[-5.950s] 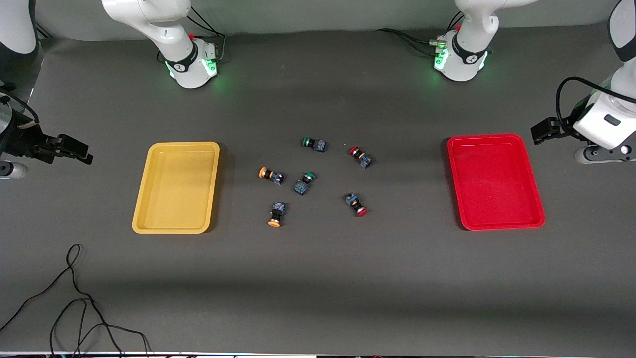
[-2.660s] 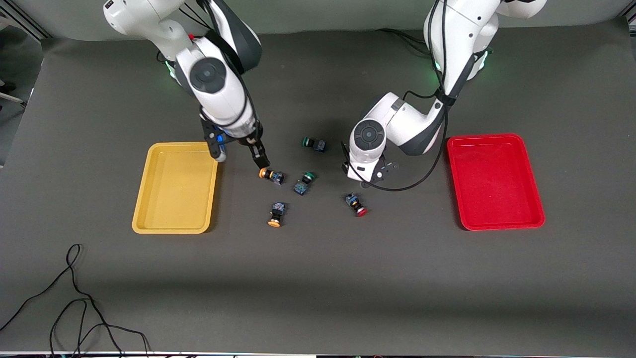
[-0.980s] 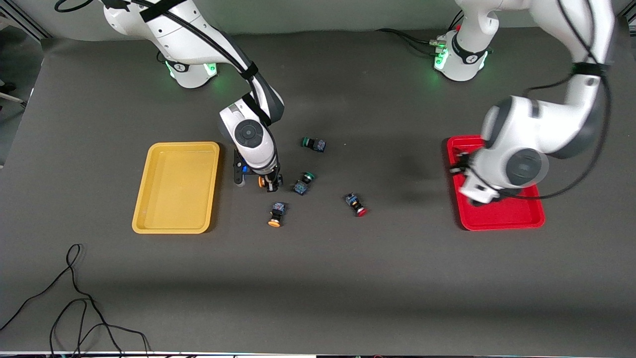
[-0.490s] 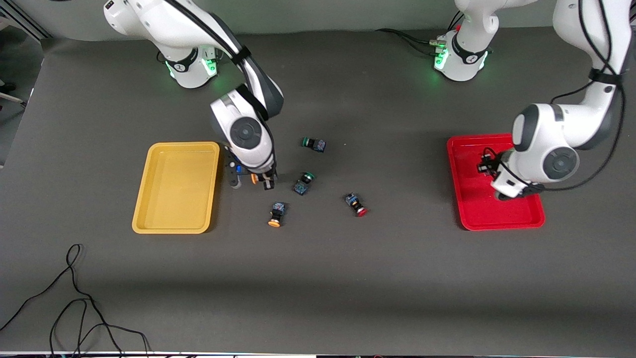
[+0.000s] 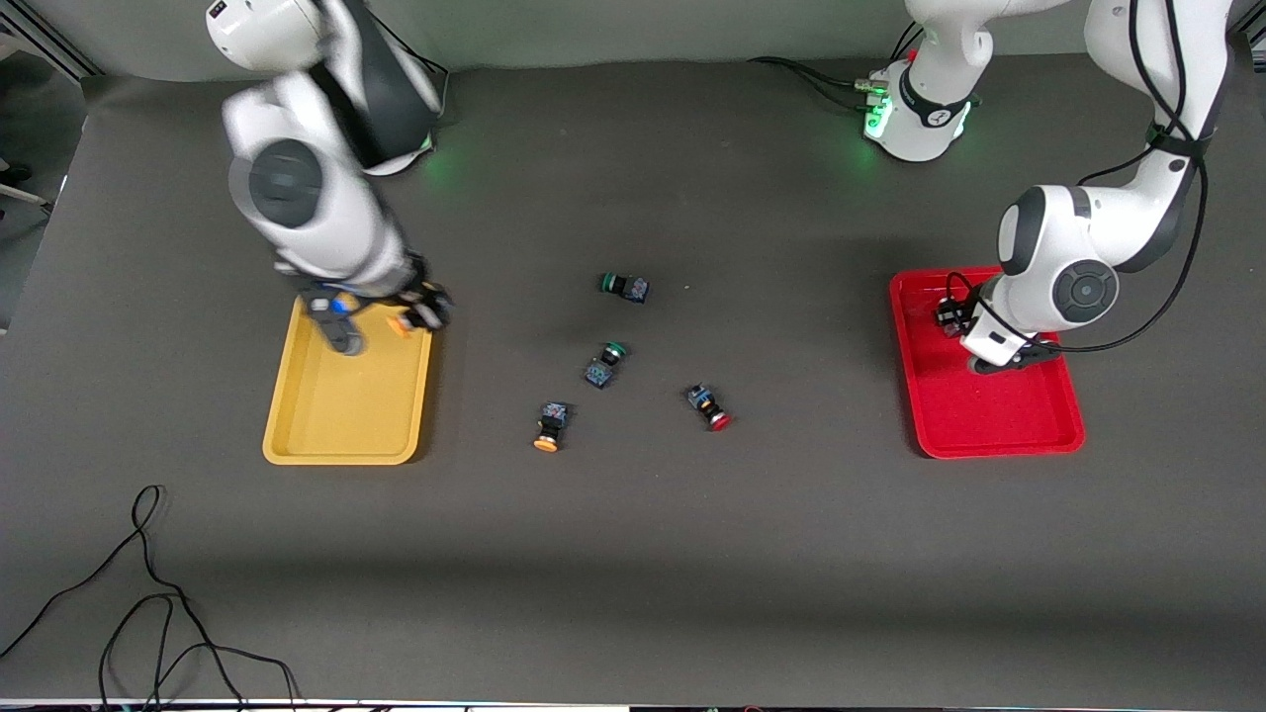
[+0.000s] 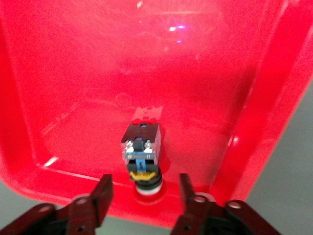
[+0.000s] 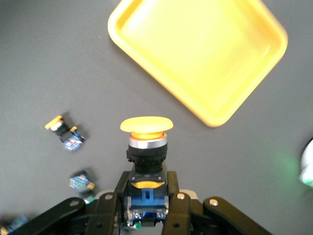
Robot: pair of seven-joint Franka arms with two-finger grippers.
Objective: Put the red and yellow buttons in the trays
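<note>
My right gripper (image 5: 401, 316) is shut on a yellow-capped button (image 7: 145, 129) and holds it in the air over the yellow tray's (image 5: 346, 415) corner nearest the buttons. In the right wrist view the gripper (image 7: 146, 178) clamps the button's dark body, with the yellow tray (image 7: 205, 49) below. My left gripper (image 5: 954, 318) is open, low over the red tray (image 5: 989, 425). In the left wrist view a red button (image 6: 143, 142) rests in the red tray (image 6: 73, 73), between the spread fingers (image 6: 102, 193) and apart from them. A yellow button (image 5: 549, 425) and a red button (image 5: 708, 406) lie mid-table.
Two green-capped buttons (image 5: 623, 287) (image 5: 603, 363) lie on the dark mat between the trays. A loose black cable (image 5: 148, 593) curls on the mat near the front camera at the right arm's end.
My right gripper has lifted the yellow button off the mat and carried it from mid-table to over the yellow tray. My left gripper has come down low over the red tray.
</note>
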